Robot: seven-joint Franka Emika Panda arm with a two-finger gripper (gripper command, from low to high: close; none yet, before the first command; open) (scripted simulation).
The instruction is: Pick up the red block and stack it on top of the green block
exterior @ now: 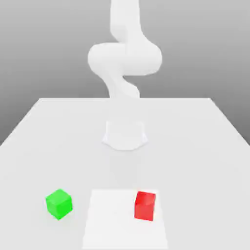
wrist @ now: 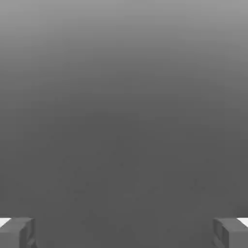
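The gripper (wrist: 124, 233) is held empty, its fingers parted as if for a grasp, while the red block (exterior: 145, 206) is left on a white patch (exterior: 113, 219) of the table (exterior: 195, 161), well apart from the green block (exterior: 59, 204).

The red block (exterior: 145, 206) and green block (exterior: 59, 204) look smooth and matt; the table (exterior: 53, 146) looks smooth; the arm (exterior: 125, 58) looks smooth, plastic-like.
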